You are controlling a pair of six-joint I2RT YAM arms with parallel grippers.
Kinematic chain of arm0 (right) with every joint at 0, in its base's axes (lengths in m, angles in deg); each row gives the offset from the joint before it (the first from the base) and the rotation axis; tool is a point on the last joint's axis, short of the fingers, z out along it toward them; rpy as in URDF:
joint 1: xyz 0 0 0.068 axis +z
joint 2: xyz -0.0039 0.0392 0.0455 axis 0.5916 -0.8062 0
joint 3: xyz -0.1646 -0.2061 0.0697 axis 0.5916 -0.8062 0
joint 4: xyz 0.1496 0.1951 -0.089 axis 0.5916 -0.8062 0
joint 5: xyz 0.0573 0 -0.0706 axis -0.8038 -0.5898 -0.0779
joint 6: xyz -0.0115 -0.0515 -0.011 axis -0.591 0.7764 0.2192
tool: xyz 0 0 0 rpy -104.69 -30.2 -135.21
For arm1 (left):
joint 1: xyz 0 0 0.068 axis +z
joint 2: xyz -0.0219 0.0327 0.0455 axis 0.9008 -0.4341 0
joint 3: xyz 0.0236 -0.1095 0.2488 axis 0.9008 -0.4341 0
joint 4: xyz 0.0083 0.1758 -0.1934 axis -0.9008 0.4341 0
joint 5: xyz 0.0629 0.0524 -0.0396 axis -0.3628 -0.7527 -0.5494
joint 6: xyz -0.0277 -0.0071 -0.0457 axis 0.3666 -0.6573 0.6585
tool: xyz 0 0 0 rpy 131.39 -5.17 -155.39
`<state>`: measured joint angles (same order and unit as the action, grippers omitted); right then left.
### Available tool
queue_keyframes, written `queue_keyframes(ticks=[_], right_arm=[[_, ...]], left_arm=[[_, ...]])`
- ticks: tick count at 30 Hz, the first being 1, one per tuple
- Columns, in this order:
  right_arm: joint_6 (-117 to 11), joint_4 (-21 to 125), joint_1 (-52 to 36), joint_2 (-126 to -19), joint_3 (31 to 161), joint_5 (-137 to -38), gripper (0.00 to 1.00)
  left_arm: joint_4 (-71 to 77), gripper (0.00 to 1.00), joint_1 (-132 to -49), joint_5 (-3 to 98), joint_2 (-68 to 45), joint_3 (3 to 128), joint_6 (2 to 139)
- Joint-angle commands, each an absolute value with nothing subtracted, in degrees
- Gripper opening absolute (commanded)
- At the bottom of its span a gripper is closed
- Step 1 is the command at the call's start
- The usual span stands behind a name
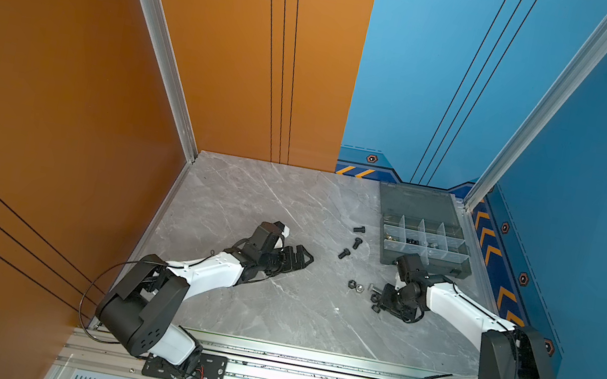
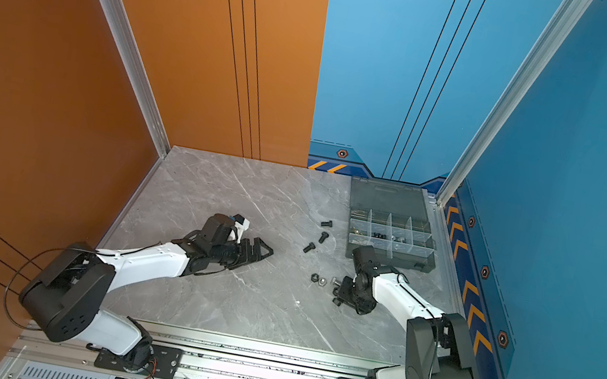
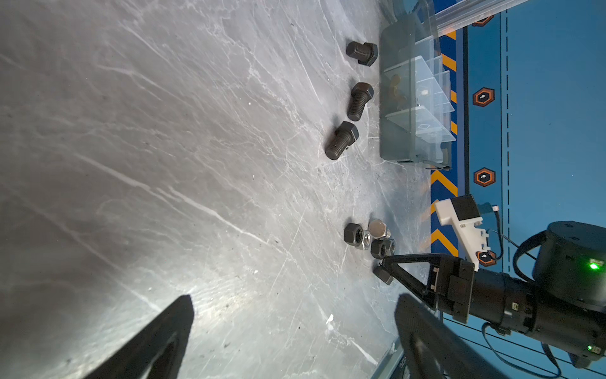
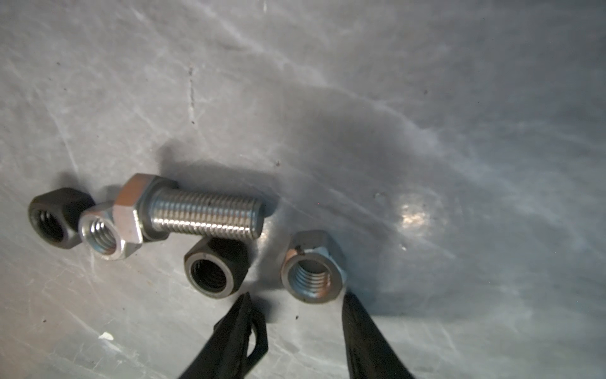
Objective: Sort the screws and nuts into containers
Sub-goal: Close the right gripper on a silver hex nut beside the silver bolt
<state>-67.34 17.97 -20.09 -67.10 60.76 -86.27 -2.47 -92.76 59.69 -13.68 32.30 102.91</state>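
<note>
My right gripper (image 4: 296, 297) is open and low over the table, its fingertips just short of a silver nut (image 4: 313, 265), one on either side. Beside that nut lie a black nut (image 4: 214, 267), a silver screw (image 4: 203, 213), another silver nut (image 4: 103, 234) and another black nut (image 4: 52, 218). Three black screws (image 1: 357, 243) lie left of the containers (image 1: 454, 236), some of which hold small parts. My left gripper (image 1: 304, 258) rests open near mid-table with nothing between its fingers.
The organizer's flat lid (image 1: 417, 204) lies open towards the back wall. An aluminium post (image 1: 472, 203) and the blue side wall stand right of the box. The right wrist hangs close to the box's front wall.
</note>
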Motion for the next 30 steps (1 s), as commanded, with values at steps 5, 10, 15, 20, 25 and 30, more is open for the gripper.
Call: queue_keyframes(ticks=[5, 10, 15, 20, 25, 30], right_arm=[[-66.64, 19.75, -21.03, -69.58, 60.81, -84.33, 0.46], [-66.38, 19.43, -21.94, -70.11, 61.2, -83.19, 0.45], [-65.87, 18.56, -22.12, -70.97, 61.78, -81.46, 0.45], [-65.85, 18.3, -22.12, -71.53, 61.76, -80.82, 0.44], [-66.11, 18.24, -22.06, -72.05, 61.87, -79.99, 0.44], [-66.12, 18.07, -21.78, -72.84, 62.09, -79.58, 0.41]], left_arm=[[-2.62, 0.98, -93.28, 60.59, -13.75, 33.36, 102.81], [-2.62, 0.98, -93.32, 60.58, -13.76, 33.39, 102.81], [-2.58, 0.98, -93.34, 60.61, -13.76, 33.38, 102.9], [-2.56, 0.98, -93.28, 60.64, -13.94, 33.46, 102.87], [-2.7, 0.98, -93.36, 60.66, -14.2, 33.52, 102.9], [-2.78, 0.98, -93.3, 60.75, -14.18, 33.46, 102.81]])
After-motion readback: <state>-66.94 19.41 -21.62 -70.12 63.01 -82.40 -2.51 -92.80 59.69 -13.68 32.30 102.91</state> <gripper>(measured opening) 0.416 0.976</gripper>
